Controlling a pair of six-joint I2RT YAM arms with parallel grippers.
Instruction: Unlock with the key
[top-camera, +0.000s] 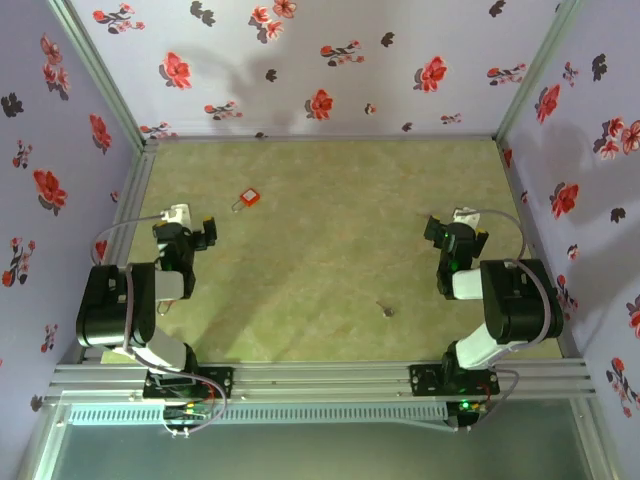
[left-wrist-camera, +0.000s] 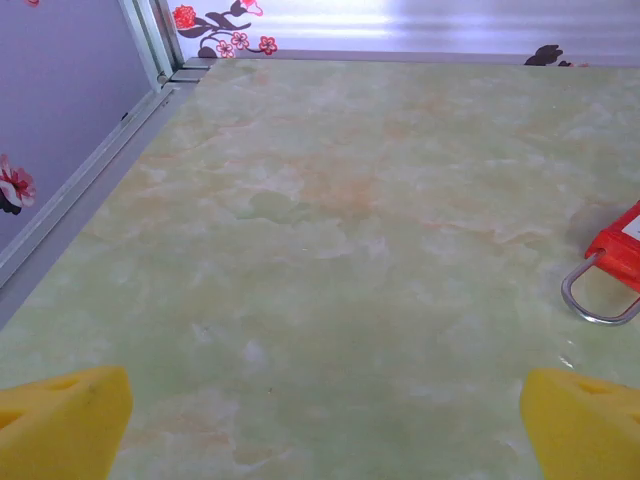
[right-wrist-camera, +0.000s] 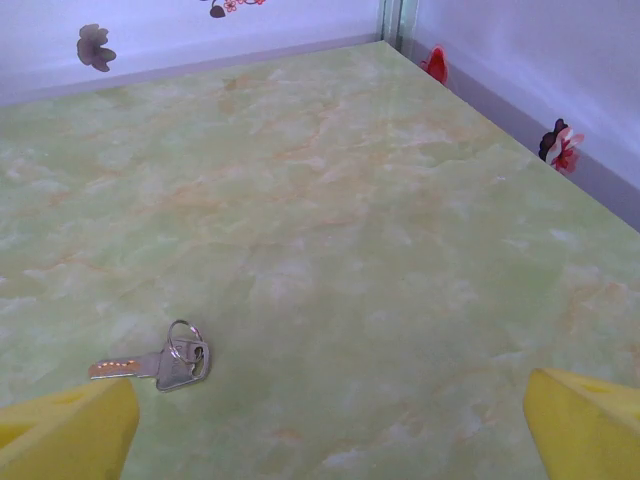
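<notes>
Smooth, faintly glossy worktop (top-camera: 330, 260), pale green with marbled cream-orange veining.

Flat on it, toward the near edge and nearer the right arm, the key (top-camera: 386, 309): tiny, thin, grey metal. In the right wrist view, key (right-wrist-camera: 158, 364) with a squarish head, a slim wire ring looped through it and the narrow blade pointing left. Just beyond the left-hand yellow pad, touching only the surface.

Well apart from it, further back and toward the left arm, a small red padlock (top-camera: 247, 200) lying on its side. Boxy body, thin rounded shackle of bare metal. At the right edge of the left wrist view, padlock (left-wrist-camera: 620, 250) cut off by the frame, shackle loop toward the camera.

Left gripper (top-camera: 195, 232) over bare worktop, fingers (left-wrist-camera: 60, 420) spread wide, nothing between them. Blunt, matte yellow, wedge-shaped pads. Right gripper (top-camera: 455, 235) likewise, fingers (right-wrist-camera: 585, 425) spread wide and holding nothing, the key low between them but nearer the left pad.

Lilac walls (top-camera: 300, 60) printed with red and dark flowers. Ribbed aluminium rail (top-camera: 320, 380) along the near edge, carrying both black arm bases.
</notes>
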